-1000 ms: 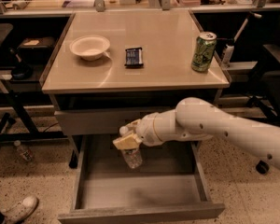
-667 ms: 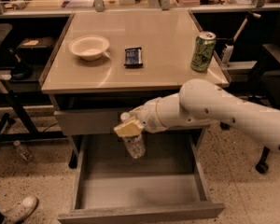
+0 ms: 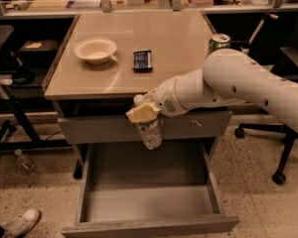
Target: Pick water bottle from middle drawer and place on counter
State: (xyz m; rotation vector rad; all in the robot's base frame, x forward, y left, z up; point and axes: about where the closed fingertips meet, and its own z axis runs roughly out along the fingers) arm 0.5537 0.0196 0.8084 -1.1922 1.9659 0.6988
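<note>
Camera view: water bottle (image 3: pixel 152 134) held clear of the open middle drawer (image 3: pixel 149 202), just below the counter (image 3: pixel 139 38) edge.
The main risk appears to be the lift: the bottle's top sits close under the counter's thin front edge, so a straight rise could catch it and twist the bottle loose. A careless placement might also nudge the white bowl (image 3: pixel 95 50) or the dark packet (image 3: pixel 142 60). The gripper (image 3: pixel 143 114) is clamped on the bottle's upper part, and the body hangs in front of the closed upper drawer front (image 3: pixel 99 128).
</note>
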